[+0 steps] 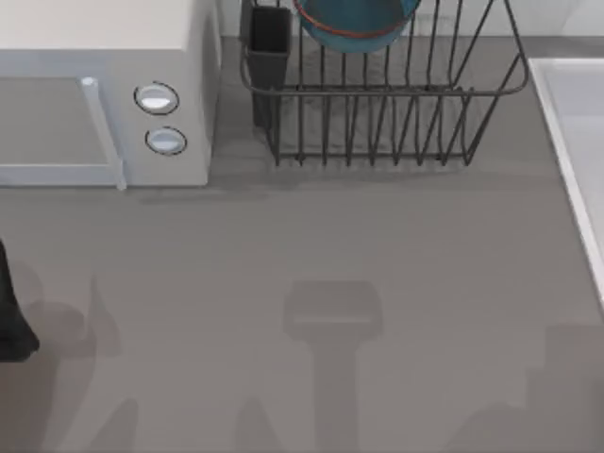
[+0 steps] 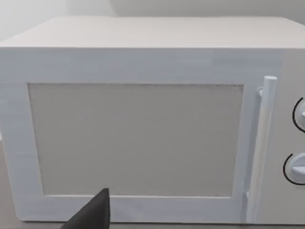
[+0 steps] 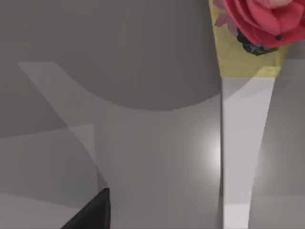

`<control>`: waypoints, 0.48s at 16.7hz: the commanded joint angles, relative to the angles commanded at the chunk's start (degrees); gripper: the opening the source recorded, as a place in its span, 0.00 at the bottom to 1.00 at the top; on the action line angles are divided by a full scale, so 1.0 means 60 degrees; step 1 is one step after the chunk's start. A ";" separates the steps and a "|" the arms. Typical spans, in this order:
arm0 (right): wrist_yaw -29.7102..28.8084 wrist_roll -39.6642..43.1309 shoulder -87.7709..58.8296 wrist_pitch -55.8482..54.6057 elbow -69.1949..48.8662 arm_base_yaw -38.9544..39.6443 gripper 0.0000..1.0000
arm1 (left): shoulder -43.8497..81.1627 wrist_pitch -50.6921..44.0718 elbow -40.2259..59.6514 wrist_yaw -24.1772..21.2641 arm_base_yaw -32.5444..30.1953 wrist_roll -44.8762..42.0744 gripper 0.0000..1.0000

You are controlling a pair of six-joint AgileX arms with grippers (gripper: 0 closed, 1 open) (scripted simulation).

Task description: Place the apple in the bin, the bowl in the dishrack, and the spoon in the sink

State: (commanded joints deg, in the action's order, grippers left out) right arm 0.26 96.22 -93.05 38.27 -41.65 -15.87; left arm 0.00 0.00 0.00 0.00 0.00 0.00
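The blue bowl (image 1: 357, 24) with its reddish rim rests inside the dark wire dishrack (image 1: 377, 132) at the back of the table. At the right edge lies the sink (image 1: 578, 123), pale with a raised white rim. The apple, the spoon and the bin are out of view. My left arm (image 1: 11, 321) is a dark shape at the table's left edge. A dark part of my left gripper (image 2: 93, 214) points at the microwave's door. A dark part of my right gripper (image 3: 90, 214) hangs over plain grey surfaces.
A white microwave (image 1: 104, 85) with two round knobs (image 1: 157, 98) fills the back left, its door (image 2: 138, 138) shut. The rack's dark utensil cup (image 1: 269, 42) stands beside it. A pink flower (image 3: 262, 21) on a yellow block (image 3: 240, 57) is in the right wrist view.
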 joint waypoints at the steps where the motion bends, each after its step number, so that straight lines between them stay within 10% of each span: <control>1: 0.0000 -0.0002 -0.0171 -0.0329 0.0188 0.0000 1.00 | 0.0000 0.0000 0.0000 0.0000 0.0000 0.0000 1.00; 8: 0.0000 -0.0001 -0.0384 -0.0711 0.0418 0.0001 0.92 | 0.0000 0.0000 0.0000 0.0000 0.0000 0.0000 1.00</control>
State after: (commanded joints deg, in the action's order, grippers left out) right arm 0.26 96.21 -95.36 34.01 -39.14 -15.86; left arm 0.00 0.00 0.00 0.00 0.00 0.00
